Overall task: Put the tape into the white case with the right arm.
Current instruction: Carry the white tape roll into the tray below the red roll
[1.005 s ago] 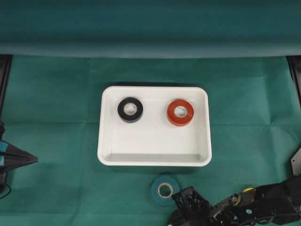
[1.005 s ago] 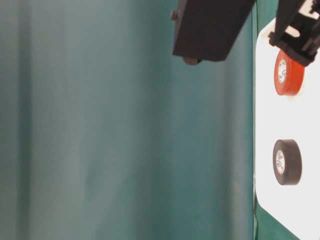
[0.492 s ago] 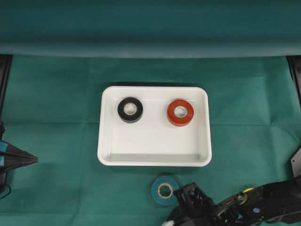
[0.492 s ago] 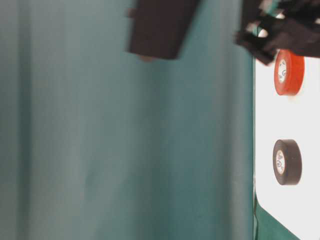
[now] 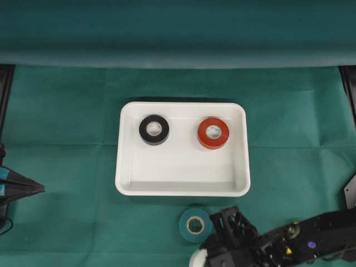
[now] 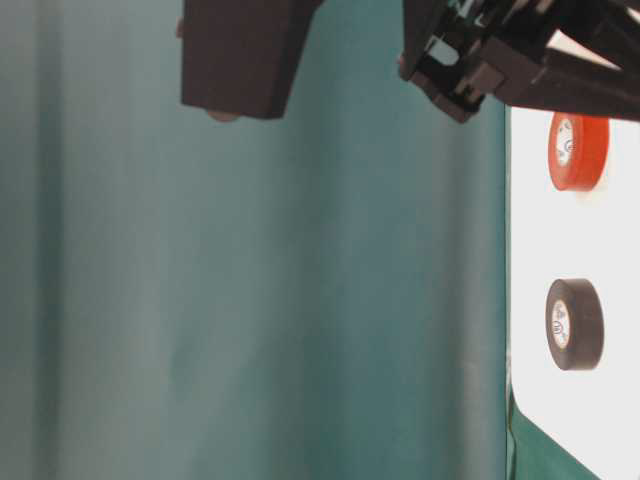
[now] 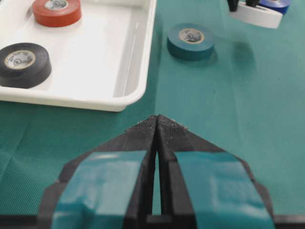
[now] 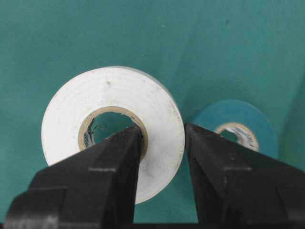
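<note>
White tape (image 8: 112, 131) pinched through wall by right jaws (image 8: 162, 138), ready for tray (image 5: 182, 189); left jaws (image 7: 157, 125) clenched, empty.

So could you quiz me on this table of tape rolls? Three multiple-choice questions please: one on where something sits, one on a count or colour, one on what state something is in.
1. Where does the teal tape roll lie?
A. in the white case
B. on the green cloth beside the case's near rim
C. on top of the red roll

2. How many rolls lie in the white case?
A. one
B. two
C. three

3. What is the right gripper doing?
A. standing open over bare cloth
B. shut on a white tape roll
C. shut on the black roll

Answers:
1 B: the overhead view shows it on the cloth, outside the rim.
2 B: only the black roll and the red roll are inside.
3 B: the right wrist view shows one finger through the white tape roll's hole, the other outside its wall.
</note>
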Tool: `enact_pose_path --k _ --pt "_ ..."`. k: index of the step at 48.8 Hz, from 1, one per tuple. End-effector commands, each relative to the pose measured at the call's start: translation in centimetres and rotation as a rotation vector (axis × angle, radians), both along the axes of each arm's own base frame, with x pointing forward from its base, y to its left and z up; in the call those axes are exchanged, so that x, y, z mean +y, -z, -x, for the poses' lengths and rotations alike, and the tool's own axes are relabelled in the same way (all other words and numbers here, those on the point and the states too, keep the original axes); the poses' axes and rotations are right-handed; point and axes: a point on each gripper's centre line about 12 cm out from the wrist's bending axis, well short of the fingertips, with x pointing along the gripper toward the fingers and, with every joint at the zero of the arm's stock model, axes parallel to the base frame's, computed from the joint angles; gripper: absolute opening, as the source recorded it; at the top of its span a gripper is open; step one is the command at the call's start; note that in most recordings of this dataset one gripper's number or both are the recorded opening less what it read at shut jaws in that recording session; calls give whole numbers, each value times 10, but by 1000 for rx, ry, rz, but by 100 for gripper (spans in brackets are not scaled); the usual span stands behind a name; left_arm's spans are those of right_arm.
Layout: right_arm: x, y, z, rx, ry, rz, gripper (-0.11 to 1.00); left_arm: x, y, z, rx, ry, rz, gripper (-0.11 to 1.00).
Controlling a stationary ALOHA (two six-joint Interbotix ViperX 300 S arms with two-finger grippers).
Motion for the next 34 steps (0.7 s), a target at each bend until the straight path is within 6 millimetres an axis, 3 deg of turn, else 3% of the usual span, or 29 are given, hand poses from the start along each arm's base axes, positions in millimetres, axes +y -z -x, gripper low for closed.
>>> enact_pose_path --k 1,19,34 --pt "-17 -18 -4 -35 54 -1 1 0 -5 -1 -12 -2 1 0" --pt "-103 -34 17 -53 281 15 1 0 -5 -1 -14 -2 1 0" --pt "-147 -29 39 -66 398 1 1 0 -5 -1 -12 -2 1 0"
